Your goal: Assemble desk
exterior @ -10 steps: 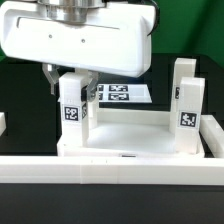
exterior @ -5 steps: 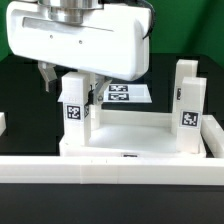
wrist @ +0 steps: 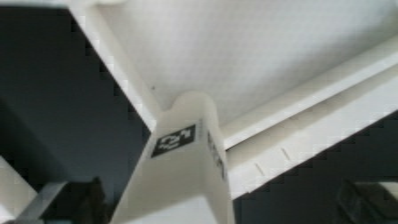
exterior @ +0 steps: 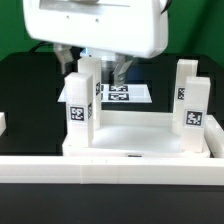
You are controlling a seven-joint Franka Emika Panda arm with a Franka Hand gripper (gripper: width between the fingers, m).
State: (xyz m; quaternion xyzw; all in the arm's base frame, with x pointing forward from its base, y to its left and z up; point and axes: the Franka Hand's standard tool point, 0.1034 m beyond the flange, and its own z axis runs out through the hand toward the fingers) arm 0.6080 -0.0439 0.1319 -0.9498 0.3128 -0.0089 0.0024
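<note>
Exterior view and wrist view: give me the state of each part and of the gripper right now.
Tabletop: lying flat, rim up, against the border bar.
Left legs: upright in their corner sockets, released.
Right legs: upright in their corner sockets.
Gripper: open, empty, above the left legs.
Marker board: flat on the table behind.

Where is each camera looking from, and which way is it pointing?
Exterior view: sits off the arm, low in front of the desk, looking level across the border bar at the tabletop and four standing legs; the gripper and its white housing fill the top.
Wrist view: rides on the wrist, looking down along the nearest leg onto the tabletop; dark fingertips show at the edge.
Shared: that tagged leg and the tabletop.
</note>
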